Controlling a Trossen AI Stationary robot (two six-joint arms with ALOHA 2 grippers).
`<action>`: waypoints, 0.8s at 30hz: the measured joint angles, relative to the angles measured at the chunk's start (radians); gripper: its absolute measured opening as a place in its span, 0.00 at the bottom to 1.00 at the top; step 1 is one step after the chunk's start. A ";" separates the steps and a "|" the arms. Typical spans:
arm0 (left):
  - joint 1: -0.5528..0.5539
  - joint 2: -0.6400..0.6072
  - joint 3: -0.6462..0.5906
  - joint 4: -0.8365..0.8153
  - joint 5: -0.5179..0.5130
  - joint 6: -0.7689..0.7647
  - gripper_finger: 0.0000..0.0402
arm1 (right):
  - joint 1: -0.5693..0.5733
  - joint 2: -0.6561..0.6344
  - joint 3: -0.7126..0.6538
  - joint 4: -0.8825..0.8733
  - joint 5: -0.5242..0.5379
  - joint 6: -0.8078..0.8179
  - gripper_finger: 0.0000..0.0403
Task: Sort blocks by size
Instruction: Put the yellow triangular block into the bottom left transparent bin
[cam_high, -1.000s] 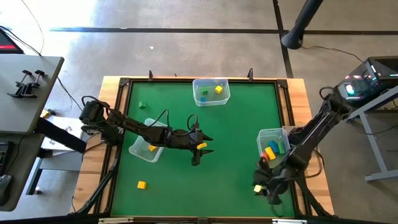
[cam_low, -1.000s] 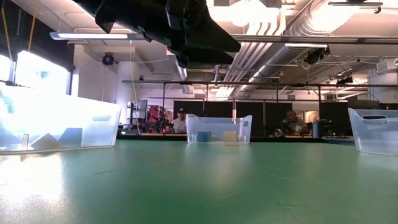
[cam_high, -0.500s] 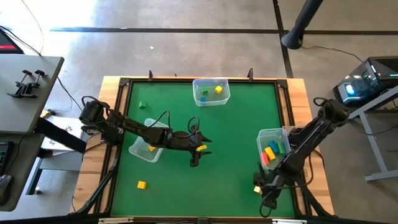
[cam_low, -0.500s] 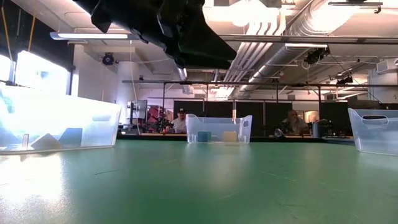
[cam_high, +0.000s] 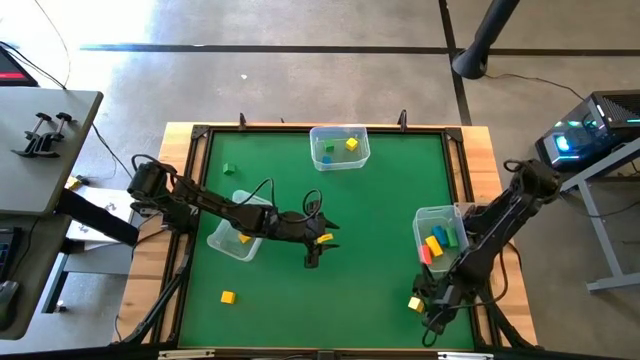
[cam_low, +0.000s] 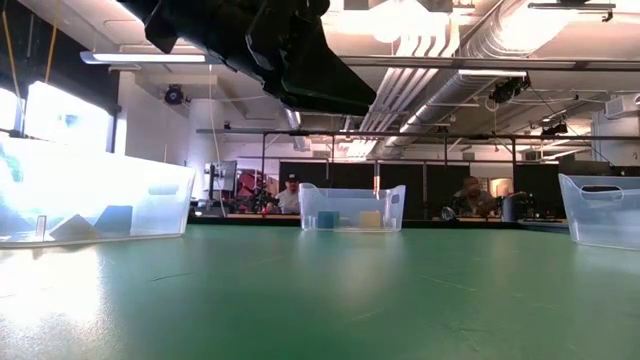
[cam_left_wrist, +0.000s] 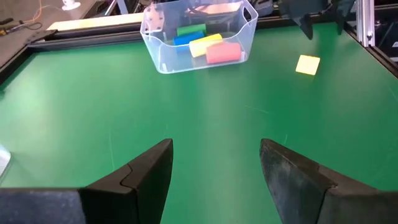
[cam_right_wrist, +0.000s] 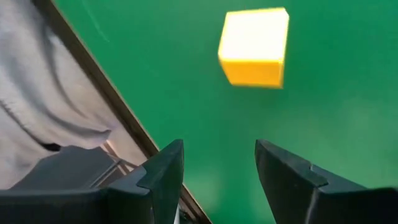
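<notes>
My right gripper (cam_high: 428, 312) is open at the table's near right corner, just short of a loose yellow cube (cam_high: 414, 302). In the right wrist view the cube (cam_right_wrist: 255, 46) lies on the mat beyond my open fingers (cam_right_wrist: 217, 149), untouched. My left gripper (cam_high: 325, 240) hangs open and empty above the table's middle; nothing shows between its fingers in the left wrist view (cam_left_wrist: 214, 146). A green block (cam_high: 229, 169) lies at the far left and a yellow block (cam_high: 228, 297) at the near left, both on the mat.
Three clear bins stand on the green mat: a far one (cam_high: 339, 146) with blue, green and yellow blocks, a left one (cam_high: 235, 238) with a yellow block, and a right one (cam_high: 440, 232) with red, yellow, blue and green blocks. The table's wooden rim (cam_right_wrist: 106, 93) runs close beside my right gripper.
My left gripper has barely moved, still open. My right arm has shifted a little toward the near edge beside the yellow cube, which has stayed where it was.
</notes>
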 joint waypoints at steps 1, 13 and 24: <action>0.000 0.004 0.000 0.006 0.000 0.001 0.57 | 0.012 0.000 -0.005 0.000 0.001 0.016 0.48; 0.000 0.081 0.001 0.051 0.001 -0.001 0.57 | 0.215 0.001 -0.008 0.030 0.248 0.014 0.48; 0.006 0.103 0.001 0.193 0.001 -0.002 0.57 | 0.302 0.032 0.032 0.081 0.809 -0.050 0.48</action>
